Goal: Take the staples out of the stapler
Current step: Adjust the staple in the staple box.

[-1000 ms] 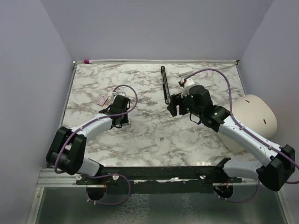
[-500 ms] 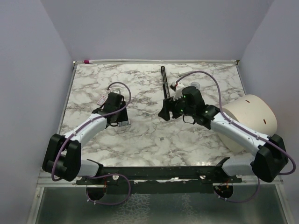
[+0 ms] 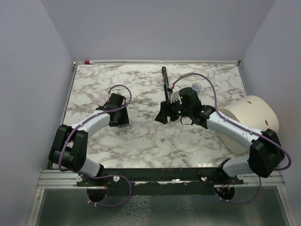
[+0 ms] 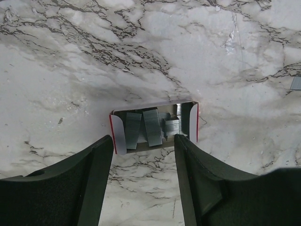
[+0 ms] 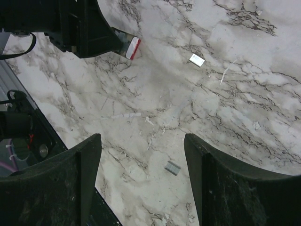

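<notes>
The stapler (image 3: 165, 84) is a thin black bar lying lengthwise at the back middle of the marble table. My right gripper (image 3: 162, 115) is open and empty just past the bar's near end, not touching it. In the right wrist view a short grey staple strip (image 5: 172, 167) lies on the marble between its open fingers (image 5: 141, 141), and a small pale piece (image 5: 197, 60) lies farther off. My left gripper (image 3: 120, 117) is open. In the left wrist view it (image 4: 143, 141) faces a small white, red-edged box (image 4: 118, 136) holding several staple strips (image 4: 152, 126).
A large cream cylinder (image 3: 251, 117) lies at the right edge. A pink-capped marker (image 3: 88, 61) lies along the back left wall. A small red-and-white tag (image 3: 102, 100) lies left of my left gripper. A small clear round item (image 3: 196, 87) sits right of the stapler.
My right gripper has moved left and nearer, from beside the stapler's near end to in front of it. My left gripper has shifted slightly over the staple box.
</notes>
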Robot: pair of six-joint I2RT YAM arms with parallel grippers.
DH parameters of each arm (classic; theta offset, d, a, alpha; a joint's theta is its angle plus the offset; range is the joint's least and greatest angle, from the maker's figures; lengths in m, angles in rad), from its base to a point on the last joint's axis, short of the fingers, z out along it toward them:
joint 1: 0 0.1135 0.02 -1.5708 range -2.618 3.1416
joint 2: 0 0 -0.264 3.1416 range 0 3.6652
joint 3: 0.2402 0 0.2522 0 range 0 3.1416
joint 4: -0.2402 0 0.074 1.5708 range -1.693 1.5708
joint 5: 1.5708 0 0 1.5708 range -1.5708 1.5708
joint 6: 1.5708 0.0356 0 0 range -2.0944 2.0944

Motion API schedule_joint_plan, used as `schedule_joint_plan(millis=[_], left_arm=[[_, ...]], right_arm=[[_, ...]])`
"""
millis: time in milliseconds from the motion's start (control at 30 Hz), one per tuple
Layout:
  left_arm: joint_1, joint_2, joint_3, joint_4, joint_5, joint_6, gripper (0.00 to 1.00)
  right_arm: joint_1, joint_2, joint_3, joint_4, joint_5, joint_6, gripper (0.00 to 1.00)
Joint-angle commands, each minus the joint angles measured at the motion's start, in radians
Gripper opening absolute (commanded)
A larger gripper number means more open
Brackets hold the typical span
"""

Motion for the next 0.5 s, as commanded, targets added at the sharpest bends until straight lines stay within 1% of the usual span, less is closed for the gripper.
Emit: schedule_joint_plan(millis=[0,67,467], left_arm=[[0.002,0.012,0.012,-0.001,0.017,-0.016,0.55],[0.002,0.010,0.007,0.004,0.009,-0.016,0.53],[0.009,0.043,-0.007,0.027,-0.002,-0.008,0.53]], right_arm=[[-0.003,-0.008,-0.009,0.032,-0.017,-0.002,0.70],[-0.003,-0.009,-0.011,0.032,-0.011,-0.003,0.70],[-0.003,-0.019,-0.010,0.019,0.006,-0.010,0.70]])
